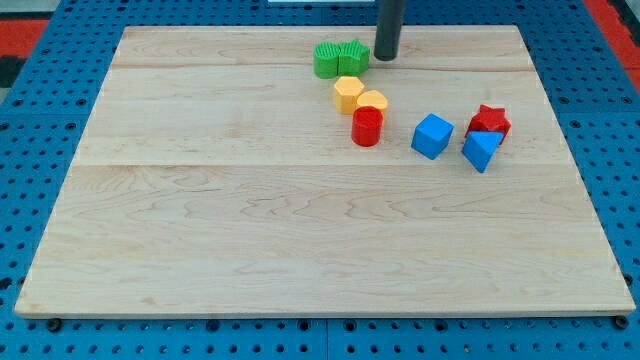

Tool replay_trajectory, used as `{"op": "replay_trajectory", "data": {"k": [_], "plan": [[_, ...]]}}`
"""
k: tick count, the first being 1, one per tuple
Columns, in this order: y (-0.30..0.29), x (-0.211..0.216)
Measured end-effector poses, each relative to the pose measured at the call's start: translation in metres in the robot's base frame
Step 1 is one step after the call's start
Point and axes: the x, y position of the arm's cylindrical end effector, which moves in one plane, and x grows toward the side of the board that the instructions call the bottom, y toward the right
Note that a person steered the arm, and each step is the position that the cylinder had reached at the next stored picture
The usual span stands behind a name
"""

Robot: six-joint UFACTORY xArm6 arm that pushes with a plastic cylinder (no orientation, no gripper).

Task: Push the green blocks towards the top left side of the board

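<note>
Ref. landmark: red cylinder [367, 127]. Nearest us, view's right of it: blue triangular block [481, 150], blue cube [432, 136], red star block [489, 121]. Just above it: two yellow blocks [372, 102] [347, 94], touching. Further up: two green blocks [327, 61] [353, 56], touching, nr board [250, 240] top edge. Our tip [386, 57], a plain rod w/ no jaws, sits just right of the green pair.
</note>
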Motion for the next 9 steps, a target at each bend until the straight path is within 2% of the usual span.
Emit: {"op": "replay_trajectory", "data": {"k": [1, 2, 3, 4, 9], "plan": [[-0.030, 0.003], [-0.036, 0.007], [0.006, 0.009], [0.003, 0.026], [-0.171, 0.017]]}}
